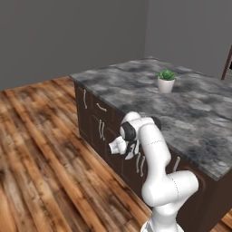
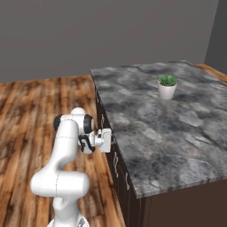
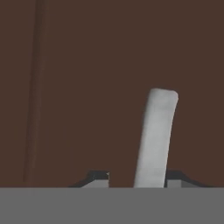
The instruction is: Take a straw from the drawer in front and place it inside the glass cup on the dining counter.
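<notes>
Hand (image 3: 136, 177) right up at the drawer (image 3: 87, 87), 2 fingertips either side of the silver handle (image 3: 155, 138), grip unclear; straw presumably inside; clamp squarely, then pull straight back

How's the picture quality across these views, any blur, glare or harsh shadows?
Left base view: flat, even light, slightly soft; the plant pot casts no visible shadow. Right base view: the same, with no glare on the counter top. Hand view: very close, so the silver handle looks blurred against the dark wood.
</notes>
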